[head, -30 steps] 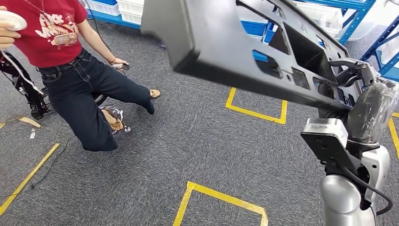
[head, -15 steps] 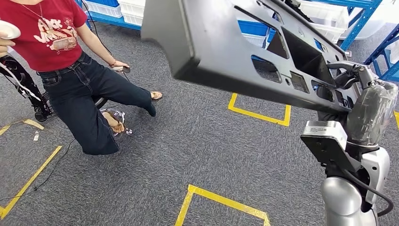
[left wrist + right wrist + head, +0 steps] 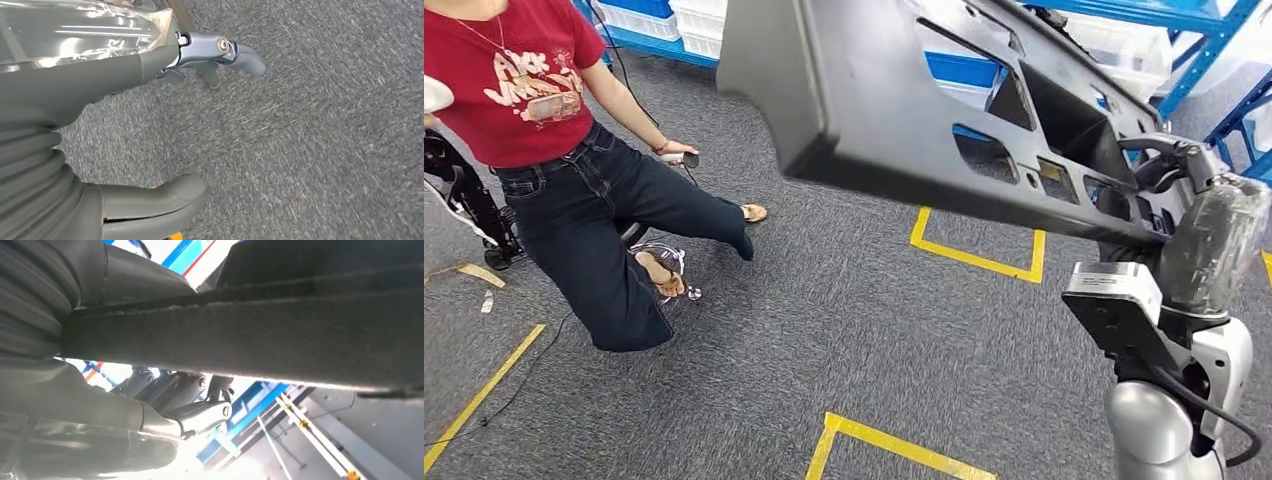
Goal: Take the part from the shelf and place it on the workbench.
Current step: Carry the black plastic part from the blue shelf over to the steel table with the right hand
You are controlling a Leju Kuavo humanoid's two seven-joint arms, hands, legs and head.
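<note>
The part (image 3: 904, 110) is a long dark grey plastic panel with several cut-outs, held up across the head view above the carpet. My right hand (image 3: 1172, 165) grips its right end, fingers hooked through an opening. In the right wrist view the part (image 3: 300, 335) crosses as a dark bar, and the right hand (image 3: 170, 405) has its fingers (image 3: 200, 412) curled under it. My left hand (image 3: 100, 80) hangs over grey carpet, its fingers (image 3: 235, 50) and thumb (image 3: 160, 202) apart with nothing between them.
A person (image 3: 574, 150) in a red shirt and dark jeans sits at the left, one leg stretched out. Blue shelving (image 3: 1199, 45) with white bins runs along the back. Yellow tape squares (image 3: 974, 258) mark the grey carpet (image 3: 824, 330). A black trolley (image 3: 469, 205) stands at far left.
The whole picture has slid a little, so the camera has moved. The part stays in my right hand in the same hold. The person stays seated.
</note>
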